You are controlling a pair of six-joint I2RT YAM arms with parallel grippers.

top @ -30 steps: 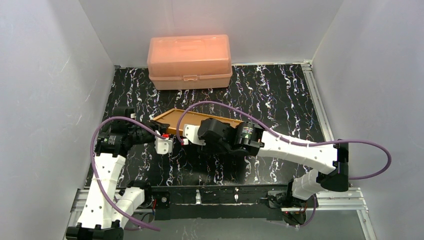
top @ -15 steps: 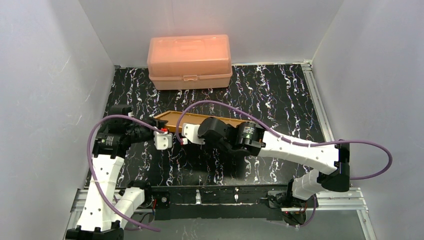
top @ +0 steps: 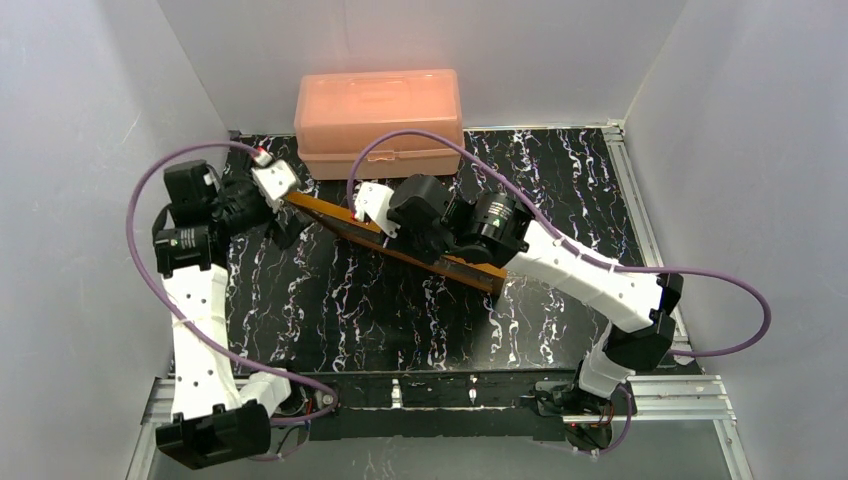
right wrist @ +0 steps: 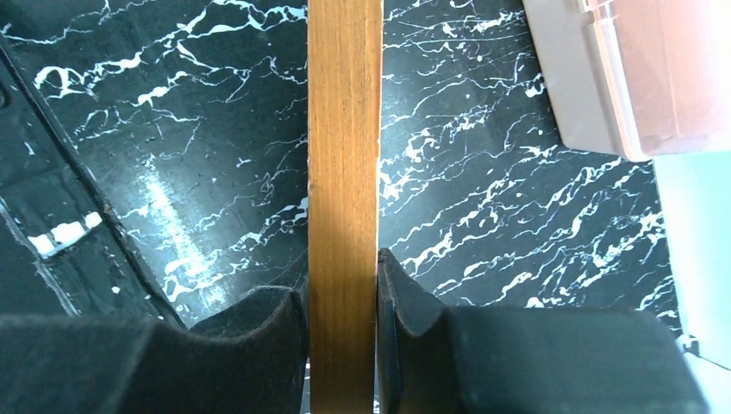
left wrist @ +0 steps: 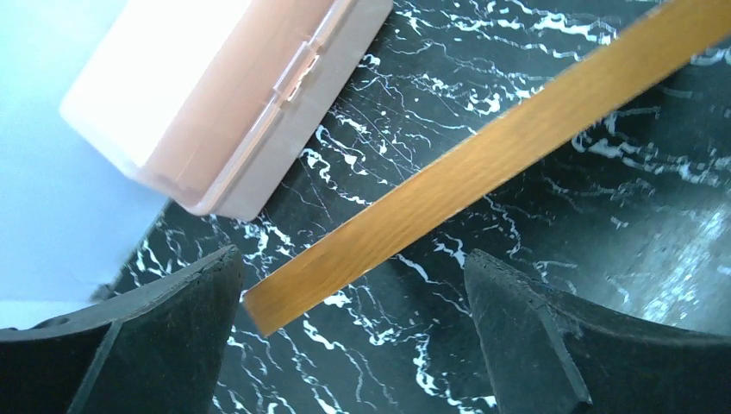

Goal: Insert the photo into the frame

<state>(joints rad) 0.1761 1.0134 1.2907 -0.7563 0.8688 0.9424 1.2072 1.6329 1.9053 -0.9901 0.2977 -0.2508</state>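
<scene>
The frame (top: pixel 335 218), with a thin orange-brown wooden border, stands tipped up on edge and runs diagonally from back left to middle right. My right gripper (top: pixel 375 215) is shut on its top rail; in the right wrist view both pads press the wooden strip (right wrist: pixel 345 129) at the gripper (right wrist: pixel 343 285). My left gripper (top: pixel 292 212) is open at the frame's left end. In the left wrist view the rail's end (left wrist: pixel 483 155) lies between the wide-apart fingers of the gripper (left wrist: pixel 353 259) without touching either. The photo is out of view.
A pink translucent plastic box (top: pixel 378 120) stands at the back against the wall, close behind the frame's left end; it also shows as the box (left wrist: pixel 224 95) and the box (right wrist: pixel 638 69). The black marbled table (top: pixel 560 190) lies between white walls.
The frame has swung from lying near the middle to standing on edge. The left arm moved to the back left and its jaws opened wide. The right gripper closed on the frame.
</scene>
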